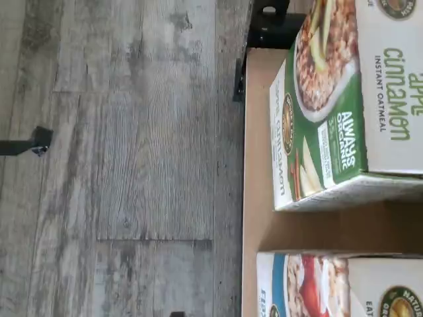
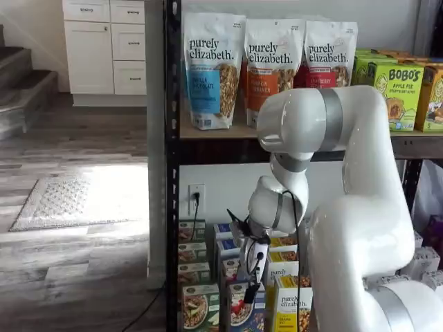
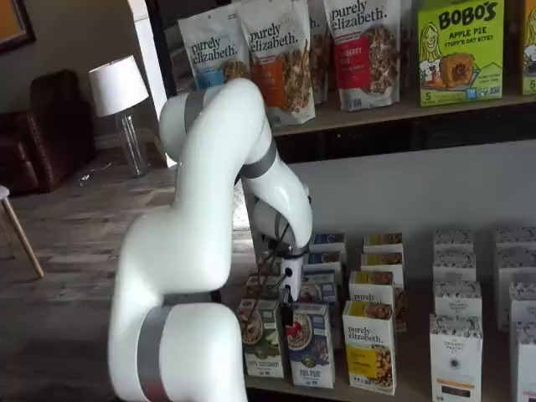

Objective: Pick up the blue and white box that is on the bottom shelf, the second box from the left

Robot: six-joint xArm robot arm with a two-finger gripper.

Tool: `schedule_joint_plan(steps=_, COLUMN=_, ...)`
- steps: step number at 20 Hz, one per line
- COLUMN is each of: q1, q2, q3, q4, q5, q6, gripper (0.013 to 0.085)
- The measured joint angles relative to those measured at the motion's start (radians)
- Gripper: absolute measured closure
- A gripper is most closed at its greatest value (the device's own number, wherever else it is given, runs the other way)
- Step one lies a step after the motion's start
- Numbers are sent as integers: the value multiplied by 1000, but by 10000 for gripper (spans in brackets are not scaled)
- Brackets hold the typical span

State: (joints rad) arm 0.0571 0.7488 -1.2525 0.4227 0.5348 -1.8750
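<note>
- Grey wood floor (image 1: 132, 165) lies in front of the black rack, with a pale rug (image 2: 73, 200) at the far left.
- On the bottom shelf (image 3: 402, 387), the green box (image 3: 262, 338) stands at the front left.
- Just beside it, to its right, stands the blue and white box (image 3: 311, 345), upright and not held.
- Down between these two boxes hangs the gripper (image 3: 287, 311); its fingers are released and hold nothing.
- Further right stands a yellow-and-white box (image 3: 369, 347).

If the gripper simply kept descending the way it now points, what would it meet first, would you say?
Probably the bottom shelf itself, beside the tall blue and white cereal box at the front. The white gripper with black fingers hangs down between it and the green box, though depth is unclear.
</note>
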Motion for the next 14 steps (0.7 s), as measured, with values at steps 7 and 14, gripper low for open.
schedule_joint_plan(steps=7, q1=4, q2=-49, q3=58, q4=46, q5=-23, q6=-37, gripper=130)
schedule_joint_plan(steps=14, q1=9, q2=-68, q3=95, q4=108, q5=-82, q6=-93, gripper=130)
